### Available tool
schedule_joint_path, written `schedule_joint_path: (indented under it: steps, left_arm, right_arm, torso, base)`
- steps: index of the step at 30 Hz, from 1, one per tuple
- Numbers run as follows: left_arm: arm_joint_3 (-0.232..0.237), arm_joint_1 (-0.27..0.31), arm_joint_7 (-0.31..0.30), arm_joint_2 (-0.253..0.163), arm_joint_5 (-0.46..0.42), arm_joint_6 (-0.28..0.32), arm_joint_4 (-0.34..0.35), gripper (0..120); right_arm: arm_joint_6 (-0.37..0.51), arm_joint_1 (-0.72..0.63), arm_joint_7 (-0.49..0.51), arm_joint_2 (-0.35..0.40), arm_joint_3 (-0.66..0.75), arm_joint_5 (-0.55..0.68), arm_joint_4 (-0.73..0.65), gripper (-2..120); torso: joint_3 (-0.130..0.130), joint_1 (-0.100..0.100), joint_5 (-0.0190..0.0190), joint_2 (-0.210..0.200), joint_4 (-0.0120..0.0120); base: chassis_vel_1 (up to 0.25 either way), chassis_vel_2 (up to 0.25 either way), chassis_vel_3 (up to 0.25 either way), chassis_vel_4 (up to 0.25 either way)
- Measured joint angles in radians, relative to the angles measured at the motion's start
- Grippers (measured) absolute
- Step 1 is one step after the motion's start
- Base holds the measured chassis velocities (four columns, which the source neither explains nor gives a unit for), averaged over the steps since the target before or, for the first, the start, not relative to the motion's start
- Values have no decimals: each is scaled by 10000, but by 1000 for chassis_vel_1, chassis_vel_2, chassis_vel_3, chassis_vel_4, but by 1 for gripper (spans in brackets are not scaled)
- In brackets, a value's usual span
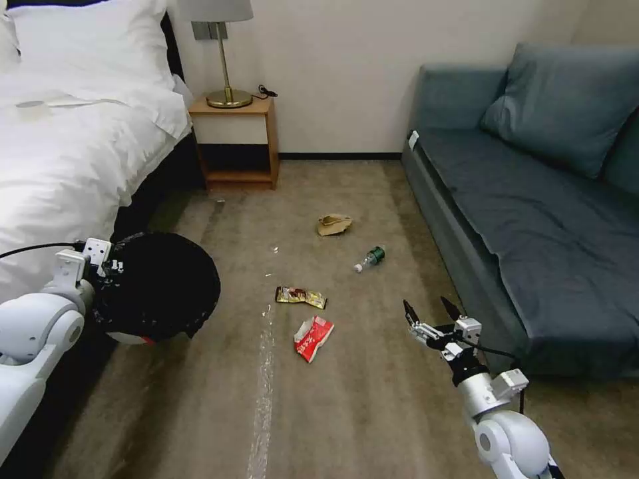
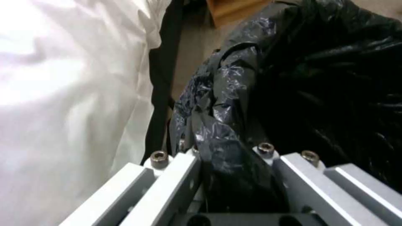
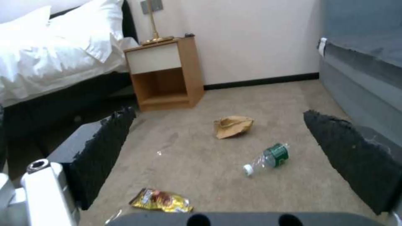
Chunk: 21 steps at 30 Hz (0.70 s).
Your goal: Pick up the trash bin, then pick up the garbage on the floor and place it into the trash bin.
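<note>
The trash bin (image 1: 160,286), white with a black bag over its rim, hangs tilted off the floor at the left, and my left gripper (image 1: 110,266) is shut on its bagged rim (image 2: 226,141). Garbage lies on the carpet floor (image 1: 373,399): a red-and-white wrapper (image 1: 313,337), a gold-brown wrapper (image 1: 301,297), a small green bottle (image 1: 370,258) and a crumpled tan paper bag (image 1: 334,224). My right gripper (image 1: 431,311) hovers open to the right of the wrappers. Its wrist view frames the bottle (image 3: 268,158), the paper bag (image 3: 233,126) and the gold wrapper (image 3: 162,200) between its pads (image 3: 105,147).
A white bed (image 1: 60,153) runs along the left, close beside the bin. A wooden nightstand (image 1: 234,143) with a brass lamp (image 1: 225,60) stands at the back wall. A blue-grey sofa (image 1: 532,213) lines the right side, close to my right arm.
</note>
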<state>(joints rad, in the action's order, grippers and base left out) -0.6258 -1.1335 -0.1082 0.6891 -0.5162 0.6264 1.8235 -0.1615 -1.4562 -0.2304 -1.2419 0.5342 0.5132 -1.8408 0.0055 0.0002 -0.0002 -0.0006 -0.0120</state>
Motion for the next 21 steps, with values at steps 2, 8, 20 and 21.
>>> schedule_joint_path:
  steps: [2, 8, 20, 21]
  left_arm:
    - [-12, 0, 7, -7, 0, -7, -5, 4]
    - [-43, 0, 20, -40, -1, -36, -25, 4]
    - [-199, -106, 88, -77, -1, -120, -47, 4]
    - [-217, -120, 95, -82, -1, -126, -47, 4]
  right_arm:
    - [0, 1, 0, -5, -7, -5, 6, 100]
    - [0, 0, -5, -37, -43, -43, 31, 100]
    - [-6, 46, -12, -140, -176, -127, 120, 100]
    - [-6, 52, -12, -147, -192, -134, 126, 100]
  torso:
    - [1, 0, 0, 0, 0]
    - [0, 0, 4, 0, -1]
    - [0, 0, -1, 0, -3]
    - [0, 0, 1, 0, -1]
  base:
    - [-132, 128, 125, -129]
    - [-131, 130, 140, -123]
    - [-123, 123, 125, -139]
    - [-113, 110, 136, -117]
